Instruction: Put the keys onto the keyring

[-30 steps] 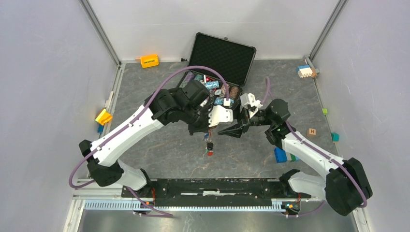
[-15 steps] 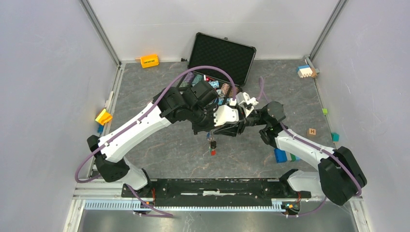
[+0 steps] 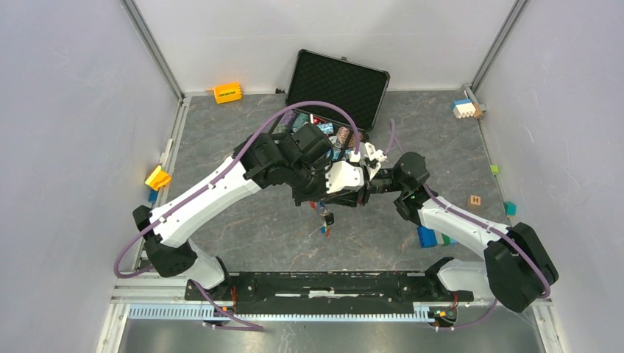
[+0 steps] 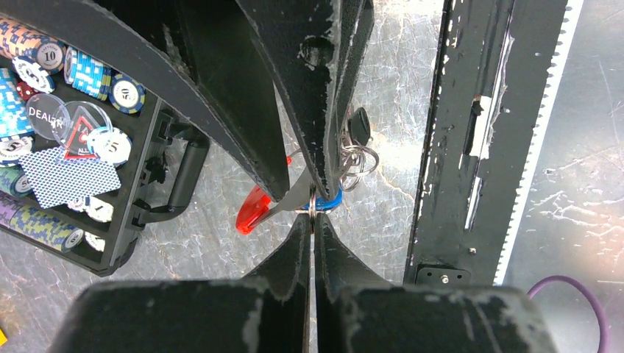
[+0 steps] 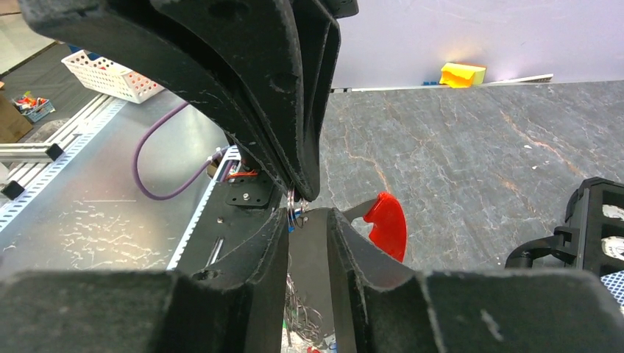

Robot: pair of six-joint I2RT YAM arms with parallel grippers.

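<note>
Centre frame, the left claw is clamped on the keyring, keys dangling beneath. The right claw, jaws narrowly apart, sits tip to tip with it. Danger: one nudge could twist the thin ring loose, and everything drops to the worktop.

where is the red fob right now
Left wrist view: the red fob is centre frame, just left of where the left gripper pinches the ring, with the chip case further left.

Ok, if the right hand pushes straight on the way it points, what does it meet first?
Most likely the thin metal keyring, pinched in the shut left hand just off the tips of the right hand; the left's black fingers come next. Depth is unclear.
</note>
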